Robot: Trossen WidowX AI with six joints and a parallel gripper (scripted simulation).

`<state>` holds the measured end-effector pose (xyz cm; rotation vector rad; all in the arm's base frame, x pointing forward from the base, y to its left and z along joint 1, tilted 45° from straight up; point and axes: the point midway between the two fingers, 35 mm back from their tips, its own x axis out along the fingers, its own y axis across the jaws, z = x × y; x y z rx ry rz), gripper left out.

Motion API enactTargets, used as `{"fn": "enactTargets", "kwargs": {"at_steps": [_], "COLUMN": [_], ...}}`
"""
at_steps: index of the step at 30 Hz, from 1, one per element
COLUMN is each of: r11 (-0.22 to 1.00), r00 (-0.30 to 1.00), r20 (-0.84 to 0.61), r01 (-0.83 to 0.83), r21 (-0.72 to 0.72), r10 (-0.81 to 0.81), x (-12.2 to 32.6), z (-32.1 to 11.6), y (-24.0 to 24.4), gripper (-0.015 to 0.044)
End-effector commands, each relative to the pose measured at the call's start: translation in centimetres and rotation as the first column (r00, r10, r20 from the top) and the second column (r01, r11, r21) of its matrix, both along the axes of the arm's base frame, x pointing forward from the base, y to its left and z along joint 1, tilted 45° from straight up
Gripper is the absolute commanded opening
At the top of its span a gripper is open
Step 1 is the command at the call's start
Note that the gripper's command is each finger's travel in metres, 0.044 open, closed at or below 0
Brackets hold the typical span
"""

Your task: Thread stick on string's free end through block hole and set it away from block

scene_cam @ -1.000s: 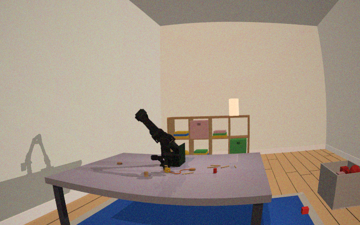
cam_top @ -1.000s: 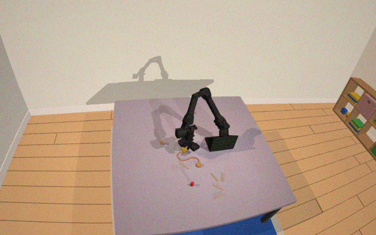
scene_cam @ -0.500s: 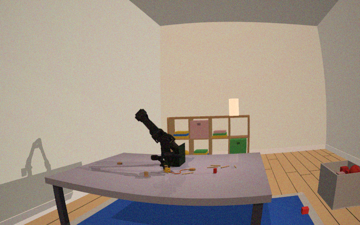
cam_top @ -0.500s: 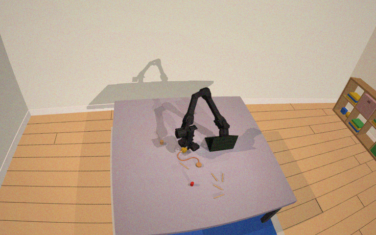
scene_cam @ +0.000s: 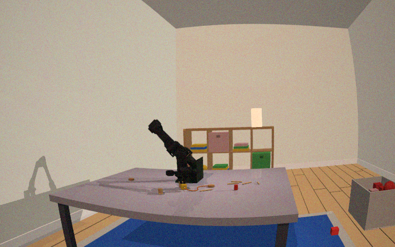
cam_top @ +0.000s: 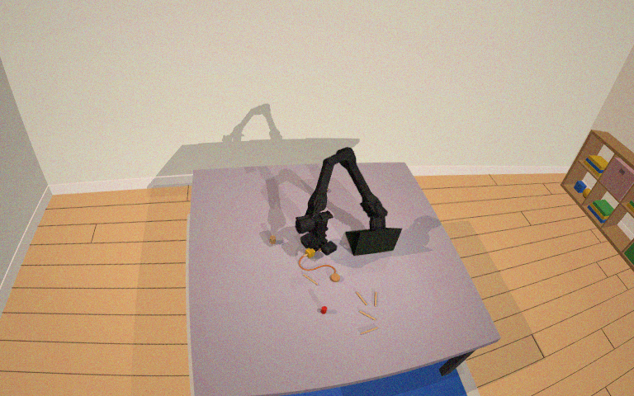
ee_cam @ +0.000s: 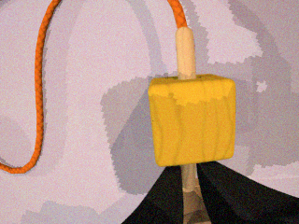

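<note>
The yellow wooden block (cam_top: 309, 252) (scene_cam: 182, 186) (ee_cam: 193, 123) sits on the table. The stick (ee_cam: 186, 56) runs through its hole: the end with the orange string (cam_top: 322, 266) (ee_cam: 38, 79) shows at the far side in the wrist view, and the other end sticks out at the near side. The string curves over the table to the round button (cam_top: 335, 277) (scene_cam: 211, 186). My gripper (ee_cam: 187, 166) is at the block's near side, its fingers closed against both sides of the protruding stick end. The fingertips are very close to the block; whether they touch it is unclear.
A loose stick (cam_top: 310, 280) lies near the string, and several more lie to the right of the red piece (cam_top: 324, 309) (scene_cam: 235, 187). A small brown object (cam_top: 272, 239) (scene_cam: 160, 191) stands left of the arm. A brown disc (scene_cam: 131, 179) lies farther back in the exterior view.
</note>
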<state>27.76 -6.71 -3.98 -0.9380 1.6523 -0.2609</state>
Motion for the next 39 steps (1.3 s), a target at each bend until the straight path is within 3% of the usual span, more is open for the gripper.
{"fn": "enactTargets", "kwargs": {"at_steps": [1,39], "r11": [1.000,1.000], "r00": [1.000,1.000], "r20": [0.000,0.012], "r01": [0.003,0.006], "r21": [-0.003,0.001], "r10": [-0.003,-0.006], "x": [0.0,-2.6], "z": [0.0,0.8], "y": [-0.1,-0.9], "gripper": [0.0017,0.0000]}}
